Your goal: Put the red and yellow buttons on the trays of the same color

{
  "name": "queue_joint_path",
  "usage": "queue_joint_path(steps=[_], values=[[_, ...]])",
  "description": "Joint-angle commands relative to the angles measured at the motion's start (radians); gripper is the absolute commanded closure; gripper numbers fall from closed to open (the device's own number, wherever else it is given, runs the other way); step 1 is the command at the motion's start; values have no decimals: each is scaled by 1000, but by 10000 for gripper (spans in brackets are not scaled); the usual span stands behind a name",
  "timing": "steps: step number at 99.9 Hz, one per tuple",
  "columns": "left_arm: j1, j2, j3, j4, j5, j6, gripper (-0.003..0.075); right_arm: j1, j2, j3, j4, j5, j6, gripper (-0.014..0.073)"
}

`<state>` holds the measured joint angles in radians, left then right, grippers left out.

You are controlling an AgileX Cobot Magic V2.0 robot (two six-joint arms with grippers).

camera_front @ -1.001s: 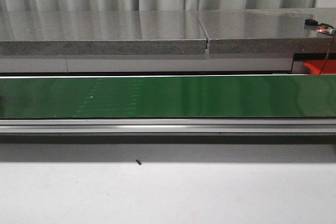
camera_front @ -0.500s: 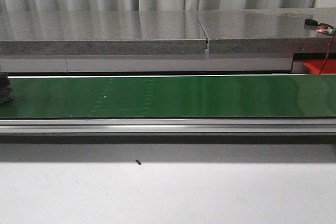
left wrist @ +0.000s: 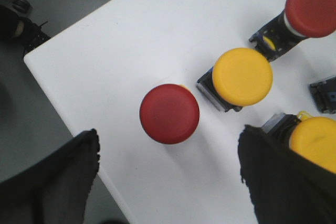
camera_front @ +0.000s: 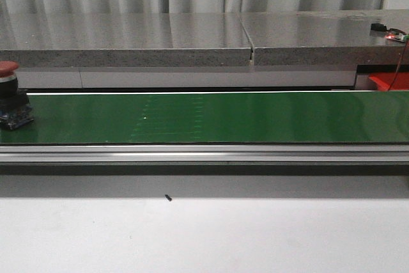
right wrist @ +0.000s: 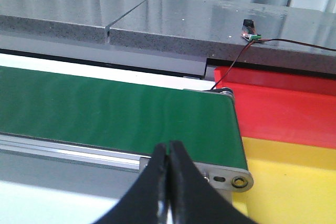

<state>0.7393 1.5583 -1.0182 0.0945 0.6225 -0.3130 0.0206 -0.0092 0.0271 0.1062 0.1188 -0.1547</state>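
1. At the far left end of the green belt (camera_front: 211,118), a red-capped button (camera_front: 9,97) is seen upright on its dark base, well apart from the trays.
2. Past the belt's other end, the red tray (right wrist: 283,113) and the yellow tray (right wrist: 294,182) are seen side by side.
3. The right tool (right wrist: 168,174) is held with its fingers pressed together near that end, nothing between them.
4. The left tool (left wrist: 168,177) is spread wide over the supply counter (left wrist: 157,35), a loose red button (left wrist: 169,113) between its fingers, ungripped.
5. The feeding step is judged to be in hand; next, the right tool must be opened and the belt button caught for the red tray.
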Motion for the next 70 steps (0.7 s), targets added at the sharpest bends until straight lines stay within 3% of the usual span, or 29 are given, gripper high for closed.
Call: queue_joint_path(steps=[1,70], values=[[4,-8,-32,8,-39,-12,186,2,-15,-16,-5,-82,1,662],[4,108,-32,6,-119,-12,186,2,-15,-16,-5,-82,1,662]])
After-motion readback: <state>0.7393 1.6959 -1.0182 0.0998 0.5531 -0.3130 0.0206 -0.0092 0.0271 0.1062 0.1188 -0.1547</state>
